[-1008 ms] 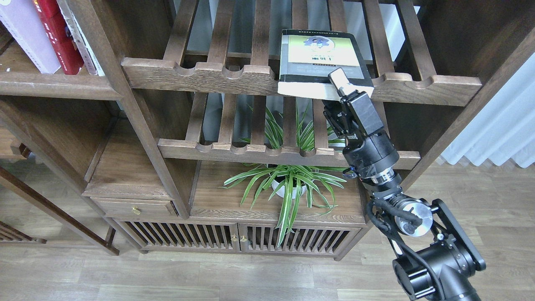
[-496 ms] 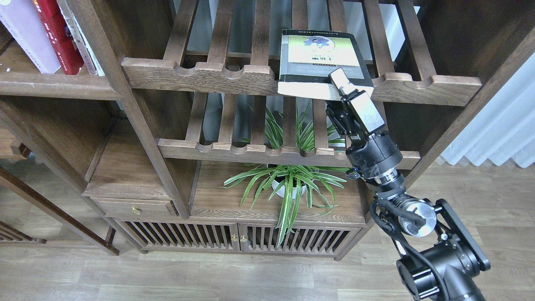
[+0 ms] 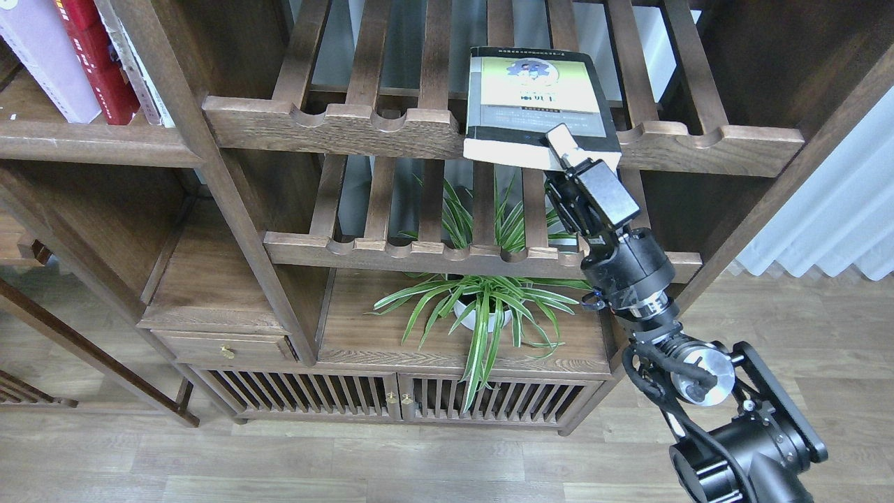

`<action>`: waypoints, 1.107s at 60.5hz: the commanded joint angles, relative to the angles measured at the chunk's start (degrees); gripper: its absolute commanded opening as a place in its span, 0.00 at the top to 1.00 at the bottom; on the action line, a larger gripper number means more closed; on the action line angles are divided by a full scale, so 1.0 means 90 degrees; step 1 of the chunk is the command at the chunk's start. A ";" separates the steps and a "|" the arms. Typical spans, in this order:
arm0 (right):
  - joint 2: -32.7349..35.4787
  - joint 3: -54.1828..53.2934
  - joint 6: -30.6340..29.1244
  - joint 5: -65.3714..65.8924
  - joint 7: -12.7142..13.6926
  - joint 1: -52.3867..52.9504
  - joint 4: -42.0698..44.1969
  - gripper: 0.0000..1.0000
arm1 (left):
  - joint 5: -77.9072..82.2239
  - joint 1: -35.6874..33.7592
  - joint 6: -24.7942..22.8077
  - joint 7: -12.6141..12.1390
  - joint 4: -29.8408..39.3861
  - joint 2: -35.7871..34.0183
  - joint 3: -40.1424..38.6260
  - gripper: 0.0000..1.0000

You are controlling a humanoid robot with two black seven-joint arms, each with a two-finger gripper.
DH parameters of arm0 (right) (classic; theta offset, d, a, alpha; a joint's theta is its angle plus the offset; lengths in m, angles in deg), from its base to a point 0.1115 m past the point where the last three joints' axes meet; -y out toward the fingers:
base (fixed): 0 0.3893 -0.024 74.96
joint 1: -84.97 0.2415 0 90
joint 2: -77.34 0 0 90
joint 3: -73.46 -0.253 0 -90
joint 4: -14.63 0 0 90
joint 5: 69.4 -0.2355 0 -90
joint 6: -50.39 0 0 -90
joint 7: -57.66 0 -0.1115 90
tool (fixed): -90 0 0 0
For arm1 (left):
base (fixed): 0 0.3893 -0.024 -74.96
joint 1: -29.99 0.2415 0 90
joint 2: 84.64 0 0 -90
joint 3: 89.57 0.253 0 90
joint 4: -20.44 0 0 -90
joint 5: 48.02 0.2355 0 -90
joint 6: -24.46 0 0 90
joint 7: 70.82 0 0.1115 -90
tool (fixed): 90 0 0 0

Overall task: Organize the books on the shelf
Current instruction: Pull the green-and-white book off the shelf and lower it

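The black book (image 3: 534,94), with its yellow-green panel facing up, lies flat on the upper slatted rack (image 3: 503,140), its near page edge overhanging the scalloped rail. The right fingers (image 3: 561,148) are clamped on the book's corner at about 5 o'clock, one pale finger lying on the cover, the other hidden under it. At 10 o'clock, on the solid shelf (image 3: 91,143), the lavender book (image 3: 42,59) and the red book (image 3: 98,63) lean side by side. Below the racks, at 6 o'clock from the book, stands a potted plant (image 3: 482,307).
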 commanded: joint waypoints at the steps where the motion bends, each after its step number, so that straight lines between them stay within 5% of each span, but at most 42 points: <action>1: 0.0000 0.0026 0.0000 -0.0004 0.0001 0.0000 -0.0018 0.83 | 0.0000 0.0004 0.0000 0.0000 0.0000 -0.0001 -0.0009 0.00; 11: 0.0009 0.0026 0.0000 -0.0004 0.0001 0.0000 -0.0038 0.94 | 0.0010 0.0014 0.0000 0.0010 -0.0010 -0.0001 -0.0009 0.00; 67: -0.0567 0.1715 0.0000 0.0006 0.0098 -0.1992 -0.0751 0.94 | -0.1289 0.0375 0.0000 0.0029 0.0078 0.0009 0.1474 0.00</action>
